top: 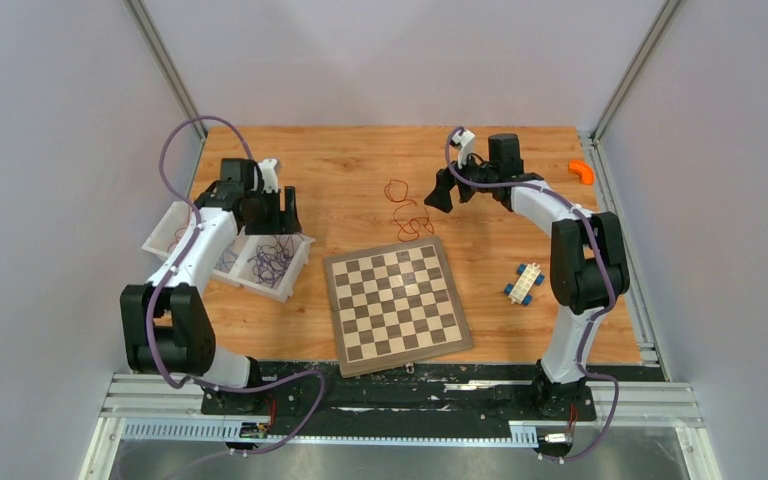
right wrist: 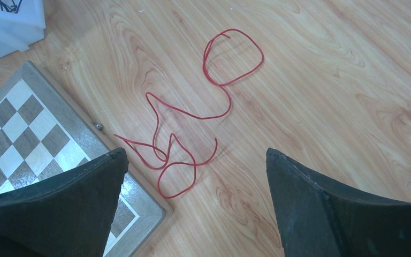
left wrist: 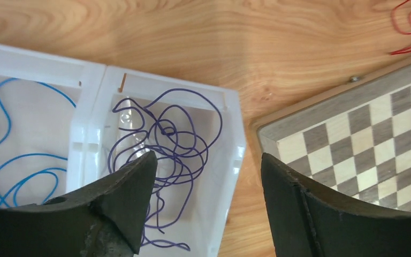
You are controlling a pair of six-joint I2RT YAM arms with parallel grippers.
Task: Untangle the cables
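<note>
A red cable [top: 407,212] lies loose in loops on the wooden table, just beyond the chessboard's far edge. In the right wrist view the red cable [right wrist: 192,115] lies ahead of my right gripper [right wrist: 195,152], which is open and empty above the table. The right gripper [top: 440,192] hovers just right of the cable. A dark purple cable [left wrist: 176,134] lies bundled in the right compartment of a white tray [left wrist: 235,144]. A blue cable [left wrist: 10,160] lies in the compartment to its left. My left gripper [left wrist: 208,158] is open and empty over the tray's right edge [top: 285,215].
The chessboard [top: 395,300] lies at the table's middle front, its corner close to the tray [top: 290,285]. A blue-and-white brick toy [top: 524,283] lies to its right. An orange piece [top: 582,171] sits at the far right. Walls enclose three sides.
</note>
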